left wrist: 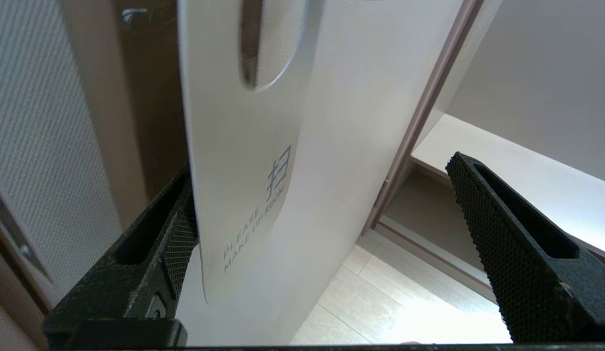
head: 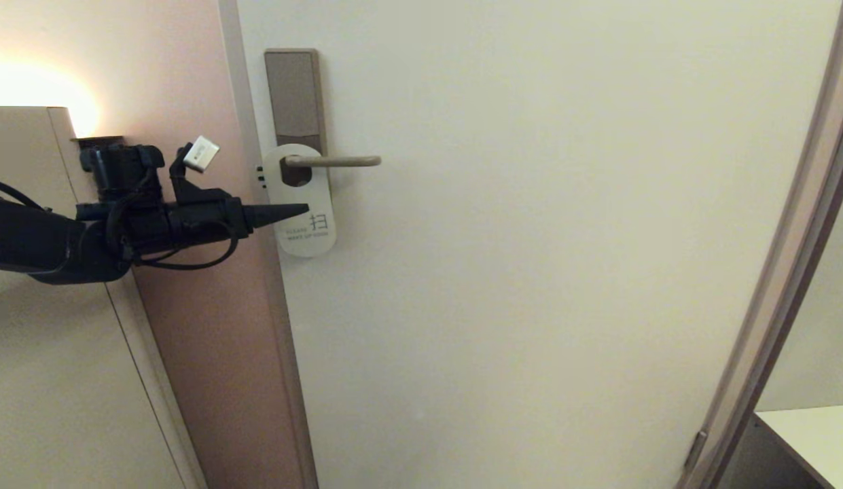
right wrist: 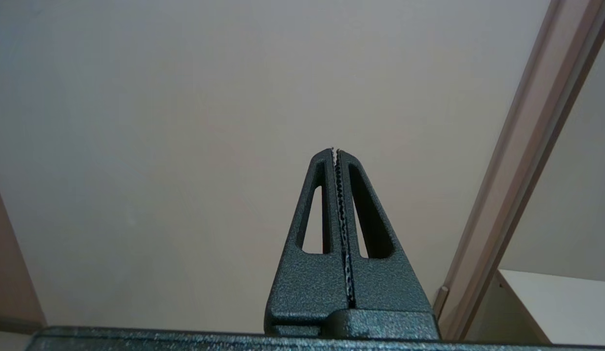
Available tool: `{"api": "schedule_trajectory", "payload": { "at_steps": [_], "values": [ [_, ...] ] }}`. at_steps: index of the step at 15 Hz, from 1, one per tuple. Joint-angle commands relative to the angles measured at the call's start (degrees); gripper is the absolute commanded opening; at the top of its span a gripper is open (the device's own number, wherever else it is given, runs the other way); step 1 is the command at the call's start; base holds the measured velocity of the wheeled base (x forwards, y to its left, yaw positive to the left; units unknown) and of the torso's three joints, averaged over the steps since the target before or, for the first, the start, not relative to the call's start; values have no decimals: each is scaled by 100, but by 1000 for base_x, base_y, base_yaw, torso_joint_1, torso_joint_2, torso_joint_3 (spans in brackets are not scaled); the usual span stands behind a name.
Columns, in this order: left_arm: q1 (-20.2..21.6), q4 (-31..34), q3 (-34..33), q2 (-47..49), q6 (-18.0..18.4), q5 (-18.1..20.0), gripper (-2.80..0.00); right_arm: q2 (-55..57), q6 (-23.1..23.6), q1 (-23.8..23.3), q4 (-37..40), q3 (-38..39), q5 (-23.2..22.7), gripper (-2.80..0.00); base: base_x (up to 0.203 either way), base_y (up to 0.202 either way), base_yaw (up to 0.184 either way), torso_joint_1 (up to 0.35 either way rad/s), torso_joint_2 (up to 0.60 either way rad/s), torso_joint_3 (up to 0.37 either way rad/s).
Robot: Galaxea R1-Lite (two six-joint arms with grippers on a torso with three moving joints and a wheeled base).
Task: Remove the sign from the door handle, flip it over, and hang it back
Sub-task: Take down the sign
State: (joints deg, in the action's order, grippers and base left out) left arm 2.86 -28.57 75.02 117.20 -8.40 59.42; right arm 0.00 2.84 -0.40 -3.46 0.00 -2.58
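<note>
The sign [head: 306, 217] hangs by its round hole on the door handle [head: 339, 161], white face with grey lettering outward. The handle juts from the bronze-grey lock plate [head: 293, 88]. My left gripper [head: 302, 209] reaches in level from the left and is open wide. In the left wrist view the sign [left wrist: 234, 146] stands in the gap of that gripper [left wrist: 322, 170]. It partly covers one finger [left wrist: 178, 229], and I cannot tell if they touch; the other finger [left wrist: 507, 229] stands far off. My right gripper [right wrist: 335, 151] is shut on nothing, facing the bare door, out of the head view.
The pale door [head: 564, 238] fills most of the head view. A pink wall strip [head: 204, 326] and a beige cabinet [head: 47, 353] lie left of it. The door frame [head: 788, 272] runs down the right, with a white shelf [head: 812, 435] at its foot.
</note>
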Motion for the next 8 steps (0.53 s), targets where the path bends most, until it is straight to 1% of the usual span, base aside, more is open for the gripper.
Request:
{"api": "schedule_trajectory", "payload": {
  "at_steps": [1,5,8],
  "values": [
    [12,-35,-5,97,5,26,0,8,6,0,-5,0,3,-280,0,0,0,0,0,0],
    [4,-516,-5,369,-12,26,0,8,6,-3,-5,0,-6,-280,0,0,0,0,0,0],
    [-84,-544,-5,417,-11,26,0,8,6,0,-5,0,0,-280,0,0,0,0,0,0]
  ]
}}
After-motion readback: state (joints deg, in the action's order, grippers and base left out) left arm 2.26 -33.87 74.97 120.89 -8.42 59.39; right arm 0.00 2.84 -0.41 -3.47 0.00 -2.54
